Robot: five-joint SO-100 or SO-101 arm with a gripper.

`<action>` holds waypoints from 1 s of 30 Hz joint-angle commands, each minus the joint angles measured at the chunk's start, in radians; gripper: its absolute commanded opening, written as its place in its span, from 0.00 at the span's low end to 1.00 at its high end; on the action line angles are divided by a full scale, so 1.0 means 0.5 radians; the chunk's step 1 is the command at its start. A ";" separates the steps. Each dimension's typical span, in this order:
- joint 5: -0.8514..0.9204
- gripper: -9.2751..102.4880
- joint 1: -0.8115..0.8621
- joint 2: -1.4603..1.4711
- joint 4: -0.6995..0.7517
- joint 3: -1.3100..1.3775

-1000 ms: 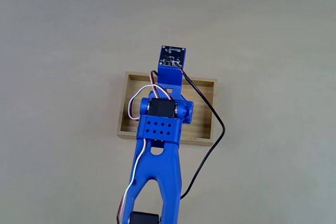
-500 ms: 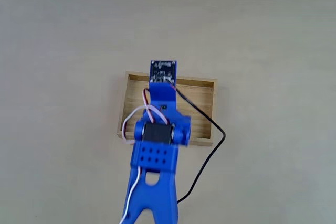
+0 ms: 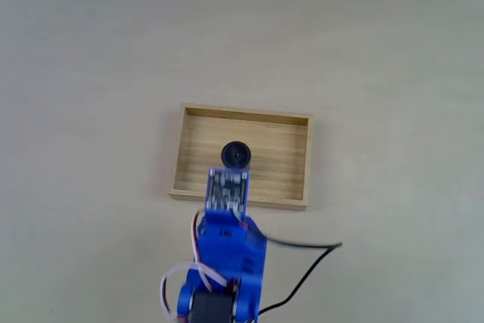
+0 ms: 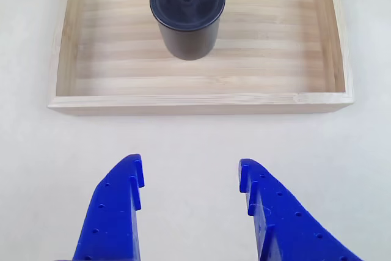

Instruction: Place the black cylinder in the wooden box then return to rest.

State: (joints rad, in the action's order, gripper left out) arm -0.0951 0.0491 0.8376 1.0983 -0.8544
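Fixed view. Item: wooden box [image 3: 291,158], a shallow light-wood tray with low walls, lying flat on the pale desk [image 3: 393,58]. Item: black cylinder [image 3: 236,155], upright on the box floor, left of centre, clear of all four walls. Item: my blue arm [image 3: 227,262], entering from the bottom edge, carrying a dark-blue circuit board [image 3: 227,189] that overlaps the near wall of the box in this picture. Item: white wires [image 3: 181,281] looping at the left of the arm; a black cable [image 3: 306,277] trailing to the right over the desk.

Other view. Item: my end effector [image 4: 189,178], two blue fingers [image 4: 119,200] spread apart with bare desk between them, holding nothing, on the near side of the box and apart from it. Item: wooden box [image 4: 195,102], its near wall running across the picture above the fingertips. Item: black cylinder [image 4: 187,13], standing upright inside the box near the middle, round top with a small central dimple, touching no wall.
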 commanded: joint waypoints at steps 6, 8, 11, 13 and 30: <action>0.025 0.23 0.000 1.068 -0.150 -0.568; 0.031 0.21 -0.003 1.135 -0.156 -0.626; 0.046 0.19 -0.015 1.249 -0.163 -0.712; 0.077 0.16 -0.015 1.307 -0.163 -0.767; 0.178 0.08 -0.061 1.598 0.074 -1.154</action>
State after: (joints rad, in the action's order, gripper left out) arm -0.0230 0.0445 1.6276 1.1198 -1.4404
